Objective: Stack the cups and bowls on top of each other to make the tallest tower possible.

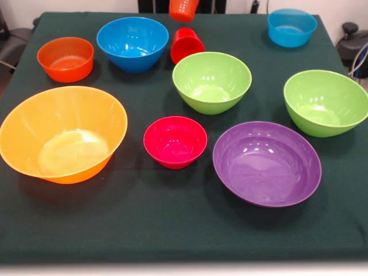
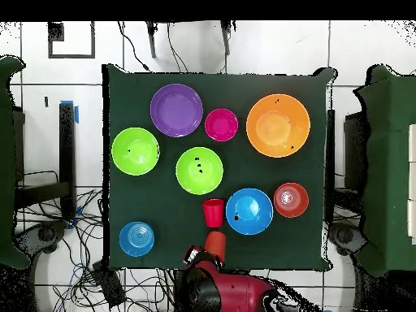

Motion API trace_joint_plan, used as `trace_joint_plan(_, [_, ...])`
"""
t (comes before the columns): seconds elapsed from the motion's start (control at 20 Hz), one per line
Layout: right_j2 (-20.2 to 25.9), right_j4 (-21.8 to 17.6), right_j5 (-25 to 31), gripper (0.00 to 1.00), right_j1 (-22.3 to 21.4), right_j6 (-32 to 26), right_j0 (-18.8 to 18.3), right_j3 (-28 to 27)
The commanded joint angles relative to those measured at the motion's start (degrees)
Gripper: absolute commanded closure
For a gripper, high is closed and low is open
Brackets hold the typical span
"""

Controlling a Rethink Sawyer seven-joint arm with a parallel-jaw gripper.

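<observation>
— Where is the orange cup (image 1: 184, 10)?

— At the table (image 1: 172, 230) edge where the arm (image 2: 231, 292) stands, about midway along that edge. In the front view only its lower part shows, narrow end down. It is held above the cloth.

— And the gripper (image 2: 198, 255)?

— At that cup in the overhead view. It is closed on the cup.

— The red cup (image 1: 186, 44)?

— A little further in from the same edge, just beside the larger blue bowl (image 1: 132, 43) and near a lime green bowl (image 1: 211, 81).

— The other bowls?

— Each sits open side up on the cloth, none inside another. The big orange bowl (image 1: 63, 133) is near the corner opposite the arm, on the side of the small orange bowl (image 1: 65, 58), which sits further back toward the arm's edge beside the larger blue one. The small crimson bowl (image 1: 175, 141) lies between the big orange bowl and the wide purple bowl (image 1: 267, 163), close to both and touching neither. The second lime green bowl (image 1: 325, 102) is at the side edge beyond the purple one. The smaller blue bowl (image 1: 291, 27) occupies the corner on the arm's edge at that same side — well apart from the rest.
</observation>
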Motion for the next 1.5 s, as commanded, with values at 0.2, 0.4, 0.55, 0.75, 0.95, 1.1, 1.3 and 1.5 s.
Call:
trace_joint_plan(0.2, [7.86, -0.33, 8.84, 1.00, -4.77, 3.82, -1.45, 0.36])
trace_joint_plan(0.4, [9.05, -0.17, 10.68, 1.00, -6.75, 3.69, -2.31, 1.13])
trace_joint_plan(0.55, [9.38, -0.05, 11.22, 1.00, -7.35, 3.85, -2.36, 1.38])
trace_joint_plan(0.75, [9.93, 0.02, 11.83, 1.00, -8.14, 3.99, -2.73, 1.88])
trace_joint_plan(0.95, [12.11, 1.36, 15.57, 1.00, -14.23, 3.44, -4.18, 4.69])
trace_joint_plan(1.1, [13.14, 1.63, 17.46, 1.00, -16.22, 2.28, -5.12, 4.41])
trace_joint_plan(1.3, [14.01, 0.88, 19.58, 1.00, -14.91, 0.30, -6.55, 0.54])
trace_joint_plan(1.5, [18.03, 1.52, 25.53, 1.00, -16.23, -3.47, -10.46, -3.45])
